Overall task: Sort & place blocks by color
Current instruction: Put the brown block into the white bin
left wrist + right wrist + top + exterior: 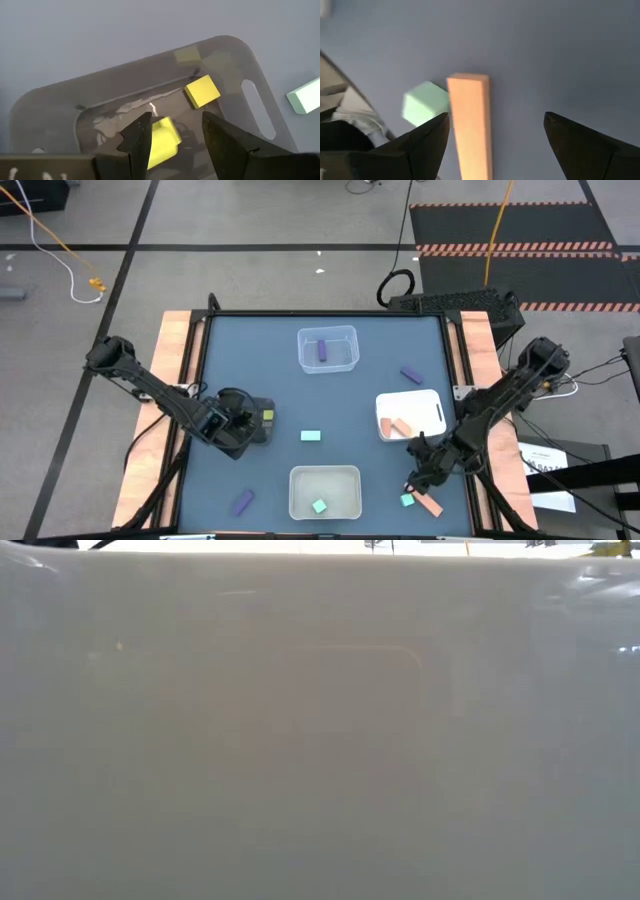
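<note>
My left gripper (240, 426) (175, 132) hovers open over a dark tray (235, 55) at the table's left. Two yellow-green blocks lie in that tray, one (202, 91) ahead of the fingers and one (164, 140) below the gap between them. My right gripper (425, 472) (495, 135) is open above the near right part of the table. A salmon bar (431, 506) (470, 125) lies flat on the table under it, closer to one finger. A light teal cube (407, 500) (424, 103) sits beside the bar.
A clear tray (345, 332) at the far middle holds a purple block (322, 350). A white tray (432, 402) holds salmon blocks (400, 426). A near clear tray (300, 480) holds a teal block (319, 506). Loose blocks: purple (411, 375), teal (311, 436), purple (241, 501). A pale tray wall (320, 740) fills the low view.
</note>
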`<control>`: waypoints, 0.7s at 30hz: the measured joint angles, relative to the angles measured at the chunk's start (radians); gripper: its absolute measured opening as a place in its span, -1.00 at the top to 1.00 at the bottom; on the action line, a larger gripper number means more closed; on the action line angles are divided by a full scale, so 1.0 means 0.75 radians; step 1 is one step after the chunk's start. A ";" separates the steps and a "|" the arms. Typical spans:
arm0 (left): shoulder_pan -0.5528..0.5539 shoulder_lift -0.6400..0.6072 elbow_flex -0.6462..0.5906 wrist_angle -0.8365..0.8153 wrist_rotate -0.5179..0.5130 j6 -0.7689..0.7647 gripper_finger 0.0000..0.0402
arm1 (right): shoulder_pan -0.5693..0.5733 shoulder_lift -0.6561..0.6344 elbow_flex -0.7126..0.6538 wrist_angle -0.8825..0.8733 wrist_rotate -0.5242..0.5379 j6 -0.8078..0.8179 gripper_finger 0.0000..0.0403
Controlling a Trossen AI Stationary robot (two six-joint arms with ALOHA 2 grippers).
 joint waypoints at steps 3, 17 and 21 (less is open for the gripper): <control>0.000 0.000 0.000 0.000 0.000 0.022 0.13 | 0.019 0.046 0.000 0.004 -0.050 0.033 -0.55; 0.000 0.000 0.000 -0.001 0.001 0.045 0.12 | 0.124 0.127 0.105 0.057 -0.036 0.219 -0.55; 0.000 0.000 0.000 -0.002 0.001 0.076 0.12 | 0.145 0.241 0.176 0.036 -0.045 0.184 -0.55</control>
